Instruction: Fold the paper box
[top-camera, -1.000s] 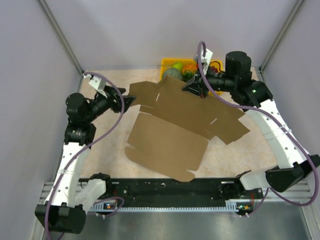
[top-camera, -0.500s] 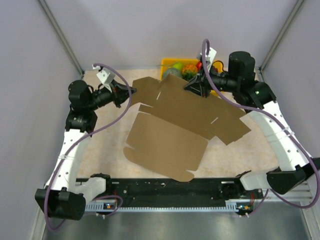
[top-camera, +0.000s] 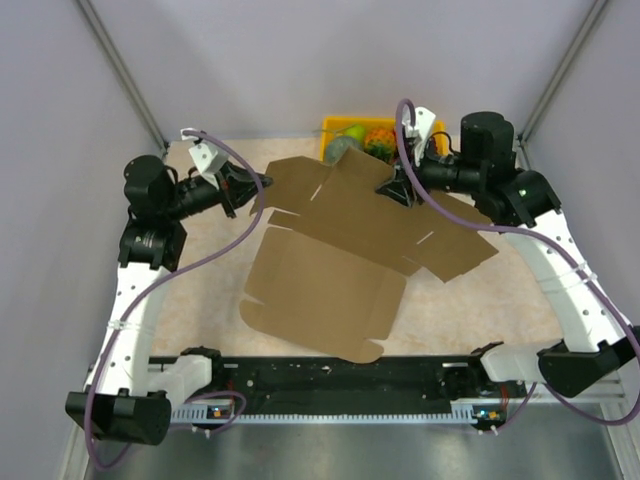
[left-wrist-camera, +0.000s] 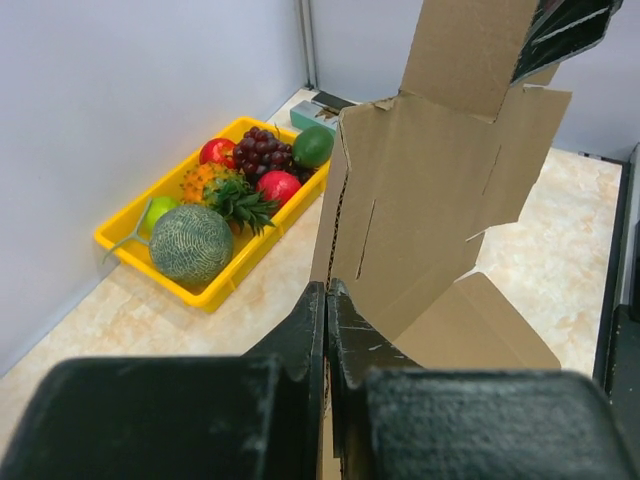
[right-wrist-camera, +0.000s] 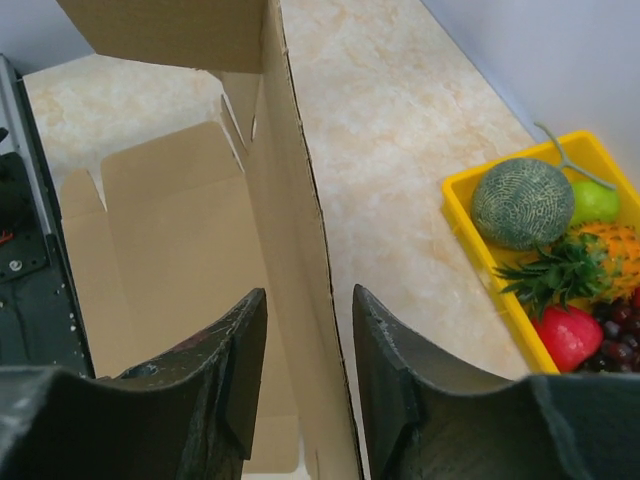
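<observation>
Item 1, paper box (top-camera: 335, 250): we log one brown die-cut sheet w/ flaps, bent at its creases, held up above the table (top-camera: 200, 290) just in front of the yellow fruit tray (top-camera: 330, 124), its far edge reaching the tray's near rim in the top view. Item 2, L gripper (left-wrist-camera: 327, 300): left of the tray, jaws pinched tight on the sheet's far-left flap edge. Item 3, R gripper (right-wrist-camera: 308, 330): just in front of the tray, jaws parted partway, astride the sheet's far edge w/o clamping it.

bright, even overhead light, faint soft shadows
</observation>
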